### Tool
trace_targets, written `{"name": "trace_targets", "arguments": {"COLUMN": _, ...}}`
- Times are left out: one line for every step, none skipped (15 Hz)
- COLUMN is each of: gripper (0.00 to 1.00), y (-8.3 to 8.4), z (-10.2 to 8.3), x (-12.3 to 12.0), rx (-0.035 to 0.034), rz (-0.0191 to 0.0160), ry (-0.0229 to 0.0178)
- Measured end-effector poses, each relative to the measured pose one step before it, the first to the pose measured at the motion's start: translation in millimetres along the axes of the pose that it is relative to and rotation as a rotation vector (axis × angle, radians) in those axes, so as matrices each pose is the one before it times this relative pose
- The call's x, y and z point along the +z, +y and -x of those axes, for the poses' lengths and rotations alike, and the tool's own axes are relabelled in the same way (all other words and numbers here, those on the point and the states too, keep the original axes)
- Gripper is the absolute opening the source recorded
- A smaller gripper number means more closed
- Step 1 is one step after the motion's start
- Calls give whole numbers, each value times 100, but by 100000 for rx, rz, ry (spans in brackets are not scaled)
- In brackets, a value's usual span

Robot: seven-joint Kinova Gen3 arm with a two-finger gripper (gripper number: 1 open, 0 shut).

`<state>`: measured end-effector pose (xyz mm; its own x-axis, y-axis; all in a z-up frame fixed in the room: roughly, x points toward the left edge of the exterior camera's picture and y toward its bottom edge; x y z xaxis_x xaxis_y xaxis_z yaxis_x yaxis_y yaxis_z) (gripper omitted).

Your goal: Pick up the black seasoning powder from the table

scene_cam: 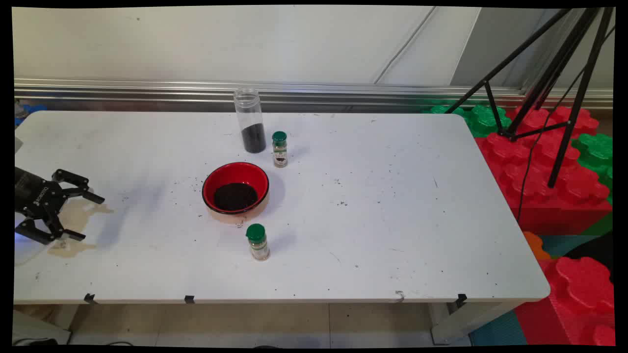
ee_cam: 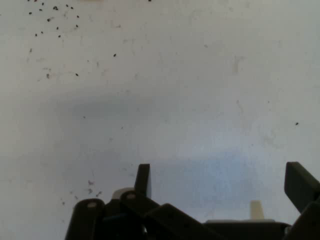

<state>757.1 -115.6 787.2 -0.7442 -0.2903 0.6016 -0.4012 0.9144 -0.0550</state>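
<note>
My black gripper [scene_cam: 91,217] hangs open at the table's left edge, fingers spread and pointing right, with nothing between them. In the hand view the gripper [ee_cam: 222,182] looks onto bare white table [ee_cam: 200,90] with a few dark specks. A red bowl [scene_cam: 235,188] holding dark grounds sits mid-table, well to the gripper's right. Behind the bowl stands a clear tall jar [scene_cam: 249,120] with dark grounds at its bottom, and beside it a green-capped spice jar [scene_cam: 279,149]. A second green-capped spice jar [scene_cam: 257,241] stands in front of the bowl.
Dark specks lie scattered on the white table [scene_cam: 392,206] around the bowl. A brownish shadow [scene_cam: 73,215] marks the table under the gripper. A black tripod [scene_cam: 544,73] and red and green giant blocks [scene_cam: 549,166] stand off the table's right side.
</note>
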Motion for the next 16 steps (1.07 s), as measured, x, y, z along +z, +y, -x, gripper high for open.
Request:
{"name": "trace_targets", "arguments": {"gripper": 100, "y": -36, "z": -127, "x": -2, "rx": -387, "rz": -358, "ry": -37}}
{"name": "trace_targets", "arguments": {"gripper": 100, "y": -43, "z": -166, "x": 6, "rx": -506, "rz": -406, "ry": -82}}
{"name": "trace_targets", "arguments": {"gripper": 100, "y": -30, "z": -110, "x": 5, "rx": -360, "rz": -269, "ry": -47}}
{"name": "trace_targets", "arguments": {"gripper": 100, "y": -45, "z": -175, "x": 15, "rx": -587, "rz": -401, "ry": -103}}
{"name": "trace_targets", "arguments": {"gripper": 100, "y": -77, "z": -243, "x": 23, "rx": -710, "rz": -555, "ry": -127}}
{"name": "trace_targets", "arguments": {"gripper": 100, "y": -94, "z": -309, "x": 54, "rx": -912, "rz": -712, "ry": -193}}
{"name": "trace_targets", "arguments": {"gripper": 100, "y": -87, "z": -321, "x": 64, "rx": -900, "rz": -764, "ry": -138}}
{"name": "trace_targets", "arguments": {"gripper": 100, "y": -49, "z": -220, "x": 48, "rx": -577, "rz": -492, "ry": -74}}
{"name": "trace_targets", "arguments": {"gripper": 100, "y": -112, "z": -361, "x": 98, "rx": -981, "rz": -911, "ry": -132}}
{"name": "trace_targets", "arguments": {"gripper": 100, "y": -73, "z": -251, "x": 63, "rx": -649, "rz": -681, "ry": -47}}
{"name": "trace_targets", "arguments": {"gripper": 100, "y": -147, "z": -424, "x": 130, "rx": -976, "rz": -1173, "ry": -99}}
{"name": "trace_targets", "arguments": {"gripper": 100, "y": -96, "z": -269, "x": 85, "rx": -635, "rz": -773, "ry": -52}}
{"name": "trace_targets", "arguments": {"gripper": 100, "y": -153, "z": -411, "x": 144, "rx": -943, "rz": -1188, "ry": -90}}
{"name": "trace_targets", "arguments": {"gripper": 100, "y": -146, "z": -313, "x": 120, "rx": -603, "rz": -839, "ry": -45}}
{"name": "trace_targets", "arguments": {"gripper": 100, "y": -189, "z": -487, "x": 183, "rx": -964, "rz": -1434, "ry": -48}}
{"name": "trace_targets", "arguments": {"gripper": 100, "y": -92, "z": -294, "x": 104, "rx": -661, "rz": -953, "ry": -59}}
